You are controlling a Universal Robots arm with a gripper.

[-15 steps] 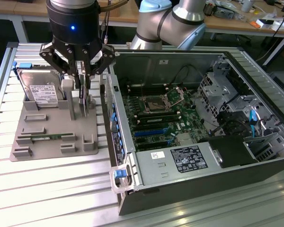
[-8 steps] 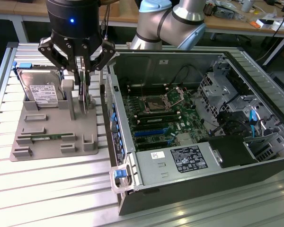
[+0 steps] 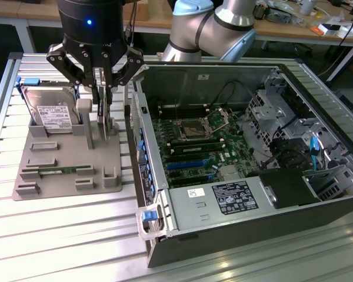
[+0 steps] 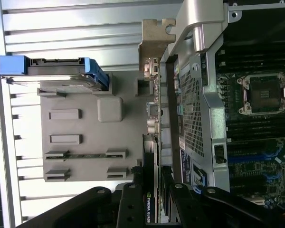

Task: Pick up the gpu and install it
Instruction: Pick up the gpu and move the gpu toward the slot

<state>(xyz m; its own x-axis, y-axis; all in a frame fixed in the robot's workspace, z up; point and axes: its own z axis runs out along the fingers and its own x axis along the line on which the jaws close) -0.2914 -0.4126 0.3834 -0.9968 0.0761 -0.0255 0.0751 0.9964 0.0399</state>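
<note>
The gpu is a thin dark card standing on edge over the grey holder, close to the outer wall of the computer case. In the wrist view I see the gpu edge-on, with its silvery end bracket at the far end and a printed label near my fingers. My gripper reaches down from above, and its black fingers press both faces of the card, so my gripper is shut on it. Whether the card's lower edge still touches the holder I cannot tell.
A silver hard drive with blue side rails stands at the holder's back, and a narrow memory stick lies in a front slot. The open case holds the motherboard with blue expansion slots, a CPU socket, cables and a power supply.
</note>
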